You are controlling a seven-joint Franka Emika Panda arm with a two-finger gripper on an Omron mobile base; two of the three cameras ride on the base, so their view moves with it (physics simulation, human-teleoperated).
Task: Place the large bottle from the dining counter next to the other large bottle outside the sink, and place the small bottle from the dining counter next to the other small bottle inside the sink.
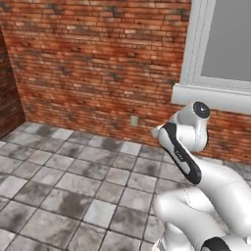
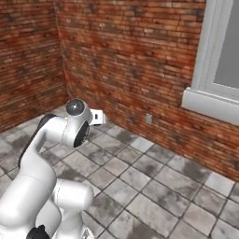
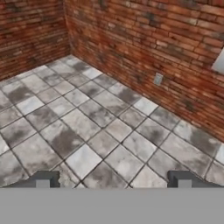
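Facing a brick wall [image 3: 144, 39], fingers [image 3: 42, 180] spread (nothing held) over grey floor tiles [image 3: 83, 127].

Base views flank arm, all views share brick wall [image 1: 88, 54], tiled floor [image 3: 87, 131]

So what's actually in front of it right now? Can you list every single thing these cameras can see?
brick wall: two faces meeting in a corner, red-brown, behind the floor
tiled floor: one, mottled grey and white squares, across the lower part of each view
window: one, white frame and sill with a grey pane, high on the wall at right
wall socket: one, small pale grey plate, low on the brick wall just above the floor
robot arm: one, white with dark joints, folded at lower right of the left base view
pincer: one, two dark fingertips set wide apart with nothing between them, bottom of the hand view
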